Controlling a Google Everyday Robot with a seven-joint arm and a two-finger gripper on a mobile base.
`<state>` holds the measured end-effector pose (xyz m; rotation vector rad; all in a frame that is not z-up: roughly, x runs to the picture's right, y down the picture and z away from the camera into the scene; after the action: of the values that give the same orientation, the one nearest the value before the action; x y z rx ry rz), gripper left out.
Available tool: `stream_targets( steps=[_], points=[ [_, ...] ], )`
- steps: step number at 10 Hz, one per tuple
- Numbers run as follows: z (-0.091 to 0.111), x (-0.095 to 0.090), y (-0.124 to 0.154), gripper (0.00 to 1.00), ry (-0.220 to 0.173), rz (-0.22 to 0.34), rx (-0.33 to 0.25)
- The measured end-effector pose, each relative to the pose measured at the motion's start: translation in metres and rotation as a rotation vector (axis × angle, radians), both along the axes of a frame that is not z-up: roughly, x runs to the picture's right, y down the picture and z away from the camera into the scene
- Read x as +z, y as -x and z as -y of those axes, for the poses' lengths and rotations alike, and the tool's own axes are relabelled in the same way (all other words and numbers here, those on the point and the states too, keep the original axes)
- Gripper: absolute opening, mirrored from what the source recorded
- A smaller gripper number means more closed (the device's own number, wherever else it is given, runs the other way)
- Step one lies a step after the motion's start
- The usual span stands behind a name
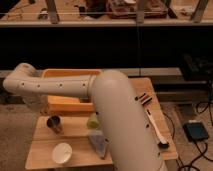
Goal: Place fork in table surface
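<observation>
The light-brown plank table surface [75, 137] fills the lower middle of the camera view. No silvery fork shows on it; the fork is hidden or out of view. My thick white arm [117, 115] rises from the bottom right and reaches left across the yellow tub to an elbow [22, 80] at the far left. My gripper shows faintly in this view; it hangs below the elbow.
A yellow plastic tub [65, 104] stands at the table's back. A small dark cup [54, 123], a white bowl [62, 152], a green object [93, 120] and a grey-blue object [100, 144] sit in front. A white-handled brush [155, 129] and dark striped utensils [144, 98] lie at the right.
</observation>
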<state>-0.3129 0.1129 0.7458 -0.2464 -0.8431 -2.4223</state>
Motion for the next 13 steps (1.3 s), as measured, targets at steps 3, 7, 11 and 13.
stream_targets(
  steps=[3,7,11,13],
  points=[
    [-0.016,-0.018,-0.026,0.14,0.006,-0.017,0.034],
    [-0.036,-0.031,-0.057,0.14,0.017,-0.051,0.06],
    [-0.068,-0.014,-0.087,0.14,0.033,-0.073,0.098],
    [-0.077,-0.008,-0.102,0.14,0.039,-0.082,0.12]
  ],
)
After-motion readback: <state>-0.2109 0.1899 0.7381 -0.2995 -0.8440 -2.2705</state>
